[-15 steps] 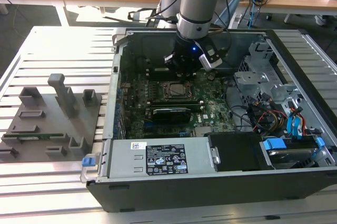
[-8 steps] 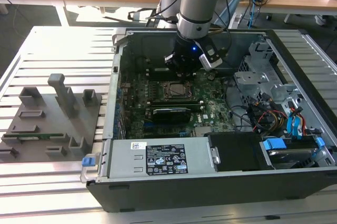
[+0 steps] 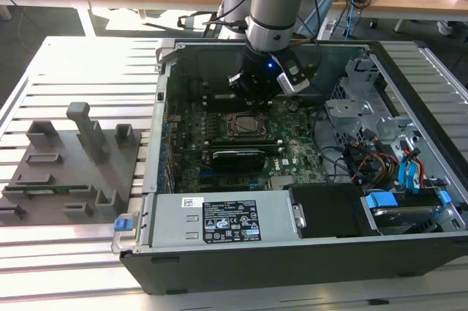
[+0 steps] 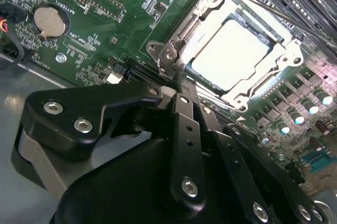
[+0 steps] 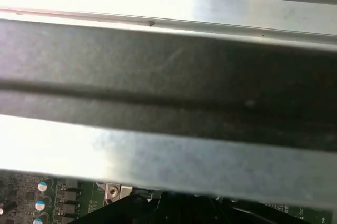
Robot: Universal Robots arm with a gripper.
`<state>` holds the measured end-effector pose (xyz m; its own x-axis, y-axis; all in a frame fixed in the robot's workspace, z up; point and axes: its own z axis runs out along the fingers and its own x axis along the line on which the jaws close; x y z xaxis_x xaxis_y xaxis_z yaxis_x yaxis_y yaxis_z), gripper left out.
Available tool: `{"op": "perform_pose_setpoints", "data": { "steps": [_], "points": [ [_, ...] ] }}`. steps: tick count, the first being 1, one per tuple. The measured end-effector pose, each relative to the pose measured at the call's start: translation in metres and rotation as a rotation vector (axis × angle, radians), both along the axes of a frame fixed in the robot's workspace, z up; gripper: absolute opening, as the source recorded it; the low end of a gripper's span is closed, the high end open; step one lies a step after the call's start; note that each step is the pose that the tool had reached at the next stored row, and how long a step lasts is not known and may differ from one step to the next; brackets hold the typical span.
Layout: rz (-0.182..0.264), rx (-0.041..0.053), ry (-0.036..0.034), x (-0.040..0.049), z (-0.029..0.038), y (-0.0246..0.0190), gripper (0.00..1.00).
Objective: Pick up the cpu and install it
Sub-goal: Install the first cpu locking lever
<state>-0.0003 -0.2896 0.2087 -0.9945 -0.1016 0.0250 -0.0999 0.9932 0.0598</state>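
One cpu (image 4: 231,55) in one socket frame (image 4: 287,58), one coin battery (image 4: 50,22), one pincer (image 4: 176,89).

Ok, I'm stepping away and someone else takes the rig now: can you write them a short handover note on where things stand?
Gripper: hangs inside the open computer case, just above the motherboard, close to the socket; its fingers are shut on nothing.
Cpu: lies flat inside the socket frame in the second wrist view, pale top facing up, nothing gripping it.
Done: the cpu appears seated in the socket.
Left: whether the frame's latch is locked is not clear; check it.
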Motion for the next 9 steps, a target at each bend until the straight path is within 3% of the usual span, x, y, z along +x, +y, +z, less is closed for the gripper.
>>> {"op": "perform_pose_setpoints", "data": {
  "steps": [9],
  "points": [
    [0.000,-0.0002,0.0022,0.0014,-0.0028,-0.0001,0.11]
  ]
}}
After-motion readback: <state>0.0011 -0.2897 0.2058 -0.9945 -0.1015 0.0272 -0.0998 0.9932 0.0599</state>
